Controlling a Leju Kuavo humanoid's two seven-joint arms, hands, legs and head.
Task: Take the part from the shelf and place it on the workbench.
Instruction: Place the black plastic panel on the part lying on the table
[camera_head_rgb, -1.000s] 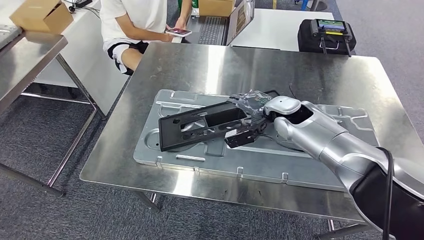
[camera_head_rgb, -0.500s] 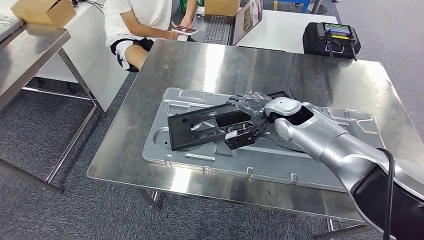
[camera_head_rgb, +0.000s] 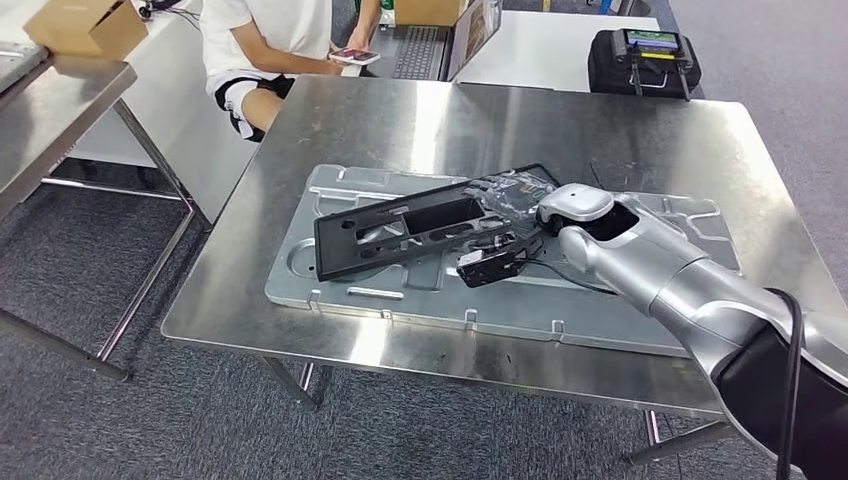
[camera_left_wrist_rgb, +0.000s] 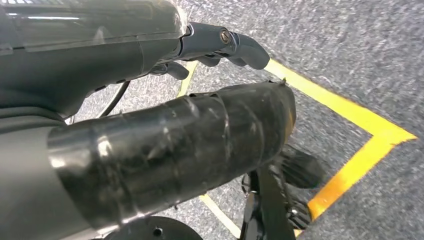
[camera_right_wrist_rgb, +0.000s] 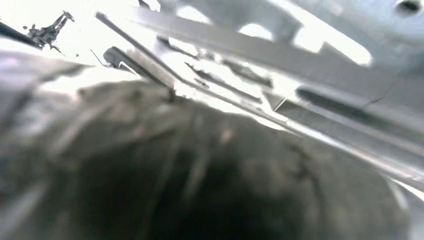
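A long black plastic part (camera_head_rgb: 400, 230) with cut-outs lies slanted across a stamped silver panel (camera_head_rgb: 600, 300) on the steel workbench (camera_head_rgb: 450, 130). My right hand (camera_head_rgb: 512, 232) is open at the part's right end, with fingers over its top and the thumb beneath near a small black block. The right wrist view is blurred: a dark mass close up, and behind it the bright ribs of the silver panel (camera_right_wrist_rgb: 350, 40). My left hand (camera_left_wrist_rgb: 215, 42) hangs over grey carpet with yellow tape lines, its fingers loosely apart and holding nothing.
A person (camera_head_rgb: 270, 40) sits at the far side holding a phone (camera_head_rgb: 355, 57), beside a laptop (camera_head_rgb: 425, 50). A black case (camera_head_rgb: 640, 60) stands at the back right. A cardboard box (camera_head_rgb: 85, 28) rests on a second steel table (camera_head_rgb: 50, 110) at the left.
The whole picture has shifted with the camera. My right hand is still open at the black part, which now lies a little more slanted over the panel.
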